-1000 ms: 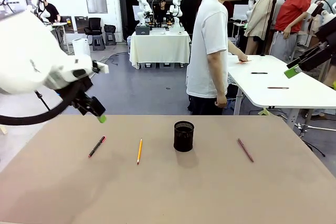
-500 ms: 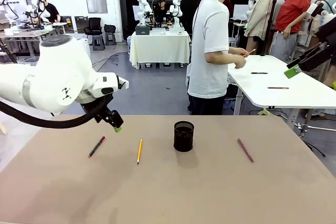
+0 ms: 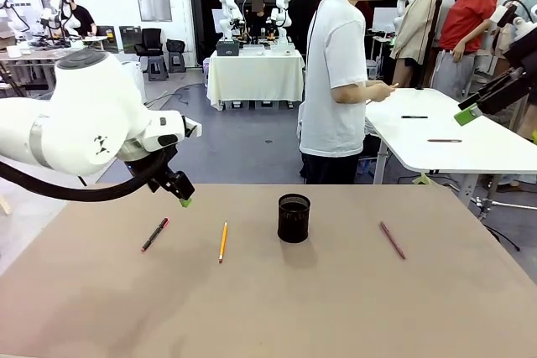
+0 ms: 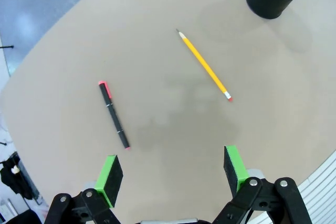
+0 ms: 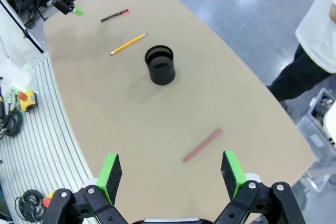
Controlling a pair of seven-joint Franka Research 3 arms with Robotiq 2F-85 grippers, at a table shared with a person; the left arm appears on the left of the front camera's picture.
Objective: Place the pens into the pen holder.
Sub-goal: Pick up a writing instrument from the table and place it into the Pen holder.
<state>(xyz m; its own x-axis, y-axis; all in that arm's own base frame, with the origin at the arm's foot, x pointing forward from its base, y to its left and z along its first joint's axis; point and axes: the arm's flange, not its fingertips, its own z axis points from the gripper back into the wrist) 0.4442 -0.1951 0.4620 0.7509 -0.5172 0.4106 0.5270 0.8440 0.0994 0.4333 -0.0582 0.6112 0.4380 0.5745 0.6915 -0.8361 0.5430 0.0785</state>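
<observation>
Where the pens lie: all three are flat on the table (image 3: 336, 308), none in the cup. In the front view the black pen (image 3: 154, 234) is lower left of centre, the yellow-orange pencil (image 3: 222, 241) is near it to the right, and the reddish-brown pencil (image 3: 392, 240) is right of centre.
Cup: the pen holder (image 3: 294, 218) stands upright at frame centre, between the two pencils and apart from both.
Left tool: the left gripper (image 3: 183, 199) hangs over the table at middle left, up and right of the black pen. Its fingers are spread wide with nothing between them.
Right tool: the right gripper (image 5: 170, 169) looks down from high over the table. Its green pads are spread and pinch nothing.
Far side: a person (image 3: 336, 73) in a white shirt stands side-on behind the table, hands raised toward the right of the frame.
Against earlier: pens and cup lie as they did. A second ago the left gripper was farther left; half a second ago it was a touch lower and farther right.
Left wrist view adds: the yellow-orange pencil (image 4: 203, 65) has its sharpened tip toward the top of the frame and its pink eraser end lower down. The black pen (image 4: 114, 114) has its red end uppermost. The front view shows these ends too, only smaller.
Right wrist view adds: it takes in the whole layout at once, with the reddish-brown pencil (image 5: 202, 145) at lower centre, the pen holder (image 5: 160, 65) above it, and the other two pens toward the upper left.
</observation>
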